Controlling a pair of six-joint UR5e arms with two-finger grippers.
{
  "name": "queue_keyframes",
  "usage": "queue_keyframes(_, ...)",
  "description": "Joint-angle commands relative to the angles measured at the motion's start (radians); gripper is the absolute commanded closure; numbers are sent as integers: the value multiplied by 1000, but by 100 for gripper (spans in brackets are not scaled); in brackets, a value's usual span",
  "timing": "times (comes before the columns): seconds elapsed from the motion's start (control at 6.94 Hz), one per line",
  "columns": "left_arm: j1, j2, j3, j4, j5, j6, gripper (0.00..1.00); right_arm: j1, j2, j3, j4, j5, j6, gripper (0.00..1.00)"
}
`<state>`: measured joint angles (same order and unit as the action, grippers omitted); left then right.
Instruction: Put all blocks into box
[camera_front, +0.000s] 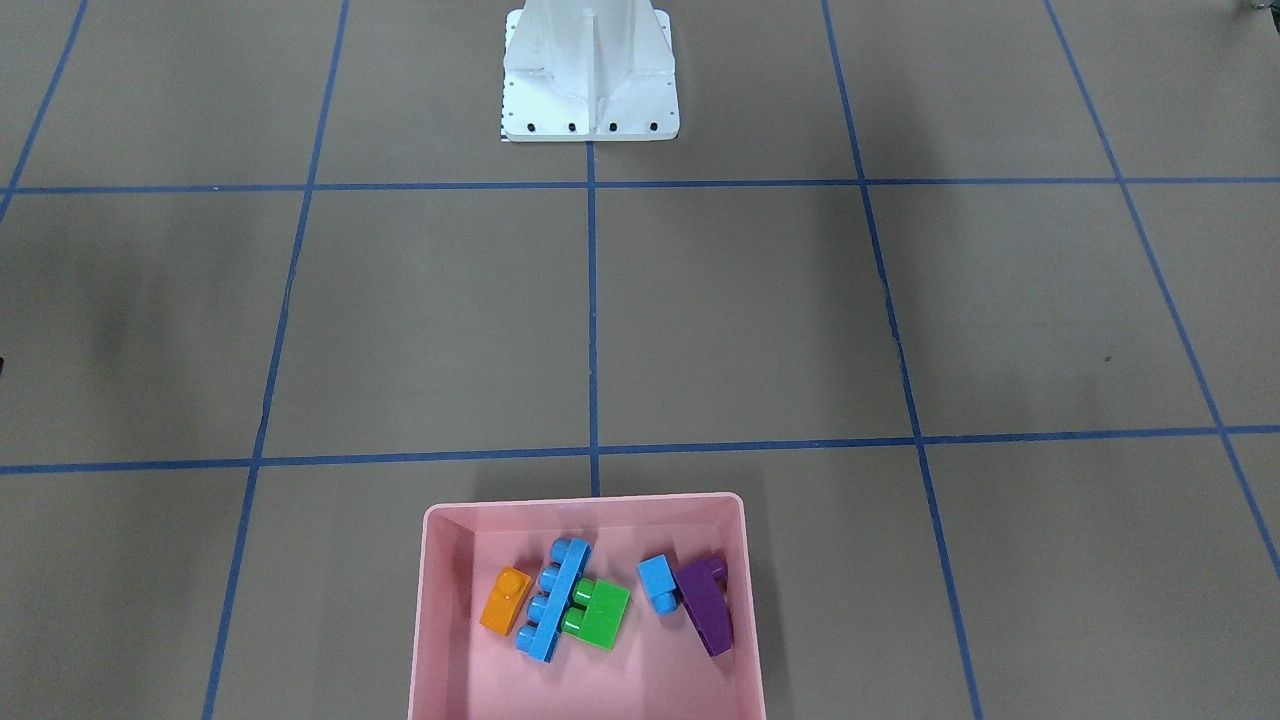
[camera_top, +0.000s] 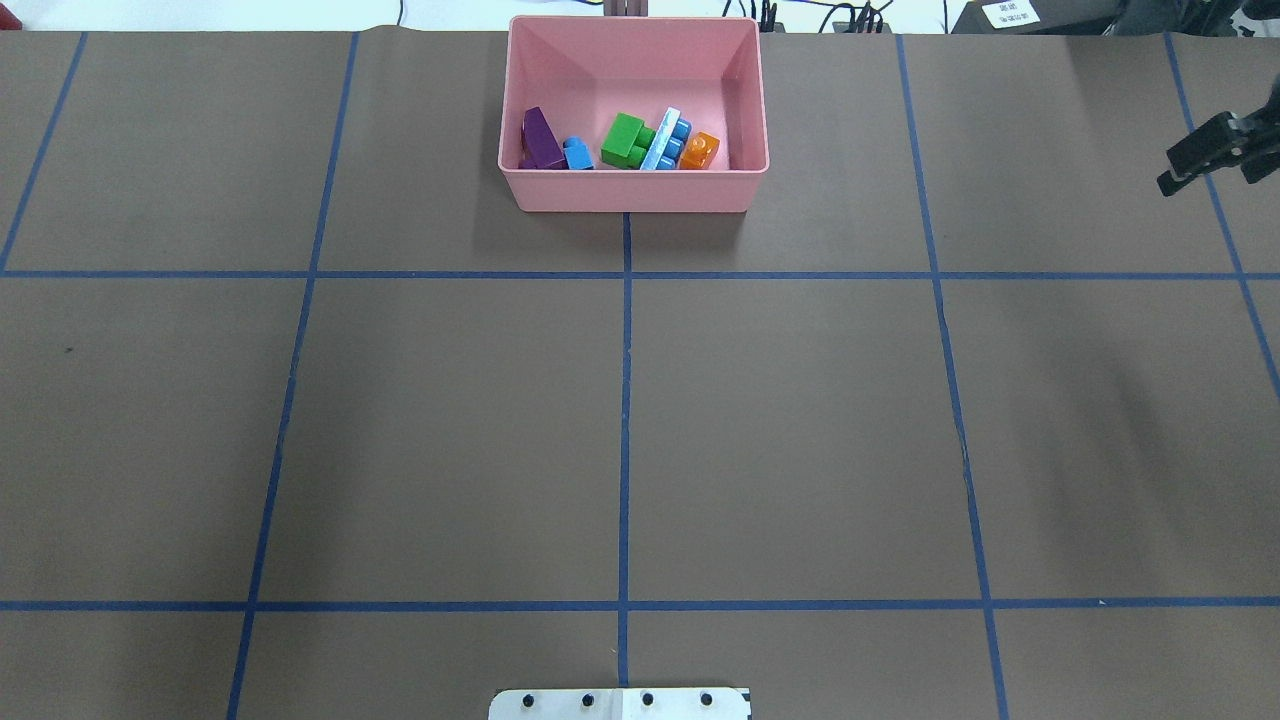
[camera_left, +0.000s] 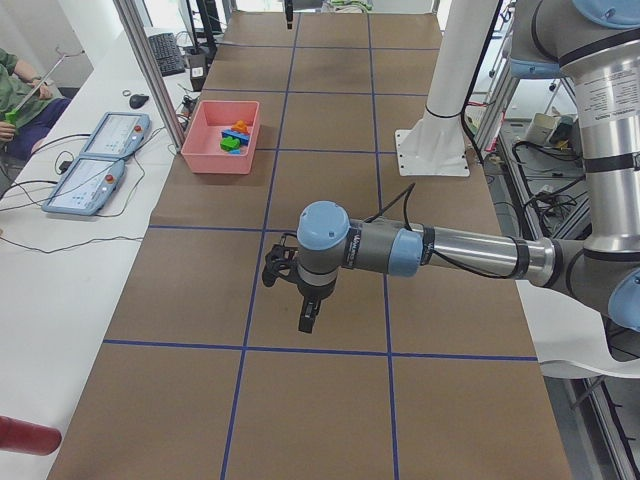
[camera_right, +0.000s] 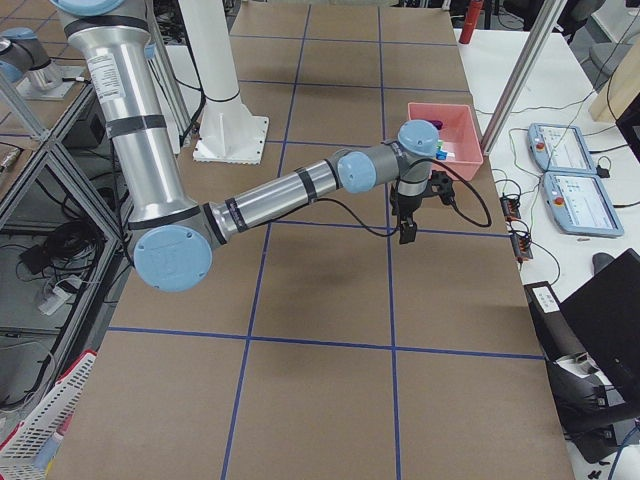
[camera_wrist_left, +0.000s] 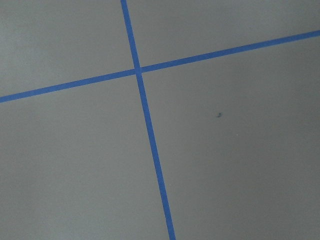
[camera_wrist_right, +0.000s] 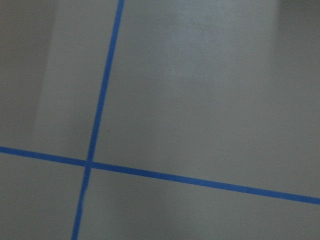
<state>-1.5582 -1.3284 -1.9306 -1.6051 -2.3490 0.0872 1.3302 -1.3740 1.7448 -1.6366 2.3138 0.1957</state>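
Blocks, all five, lie inside the pink box (camera_front: 585, 510), which sits at the table edge opposite the white base plate (camera_front: 590, 120). From left to right in the front-facing view:

- The orange block (camera_front: 505, 600) sits stud up.
- The long light blue block (camera_front: 553, 598) lies on its side. Its long axis slants from near-left to far-right, and its studs face the orange one.
- The green block (camera_front: 597, 612) rests against the long block, studs toward it.
- The small light blue block (camera_front: 659, 583) touches the purple sloped block (camera_front: 706, 605), whose thin end points toward the camera.

The table (camera_front: 750, 320) is covered in brown paper with a blue tape grid (camera_front: 592, 300). Two teach pendants (camera_left: 95, 160) lie on a white bench beside it.

The left gripper (camera_left: 306, 322) hangs over bare table, well apart from the box. The right gripper (camera_right: 407, 232) hangs off to the box's side. The right claw is open, but I cannot tell how far either claw is spread
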Motion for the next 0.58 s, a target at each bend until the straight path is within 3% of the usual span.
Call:
queue_keyframes(0.0, -5, -6, 5, -1, 0, -3, 0, 117, -153, 5, 11, 15, -241, 0)
queue_keyframes(0.43, -5, 4, 53, -24, -3, -4, 0, 188, -421, 125, 36, 7, -288, 0)
